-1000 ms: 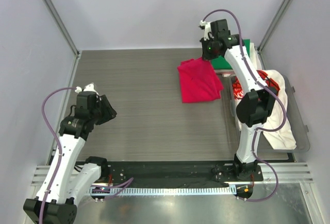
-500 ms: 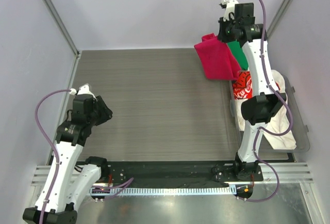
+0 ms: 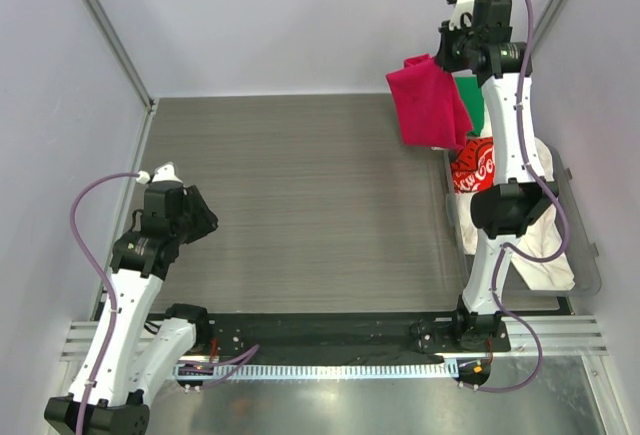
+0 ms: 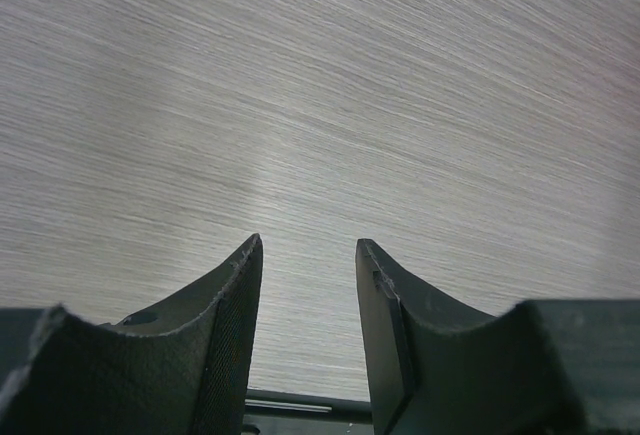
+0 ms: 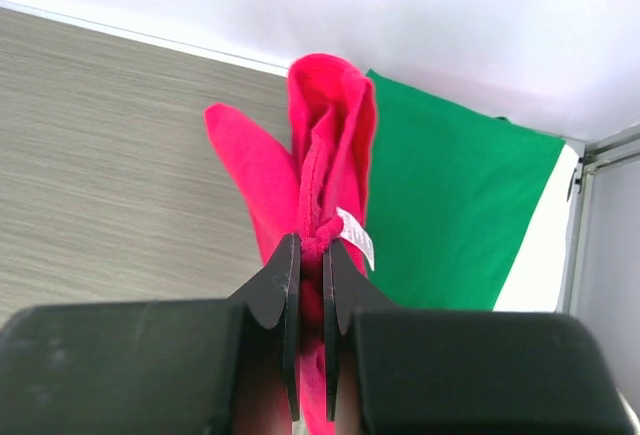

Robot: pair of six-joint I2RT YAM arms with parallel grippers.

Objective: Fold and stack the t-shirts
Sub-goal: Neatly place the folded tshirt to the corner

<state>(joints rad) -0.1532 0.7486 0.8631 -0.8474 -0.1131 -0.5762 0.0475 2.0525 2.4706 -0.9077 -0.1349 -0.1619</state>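
Bright, even light falls from above, and in the overhead view we find everything sharp, with only faint, soft shadows on the desk (image 3: 300, 195). The metal strip (image 3: 380, 400) along its near edge gives off pale glare. From the left wrist, the desk grain smears into streaks around a pale sheen, while the left tool (image 4: 308, 255) reads crisp. From the right wrist, the red t-shirt (image 5: 325, 145) looks sharp and saturated, and the white wall (image 5: 400, 5) nearly washes out.

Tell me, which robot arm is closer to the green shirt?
Right. The right gripper, clamping the magenta-red t-shirt, hangs right by the green t-shirt. The left gripper is open far across the table.
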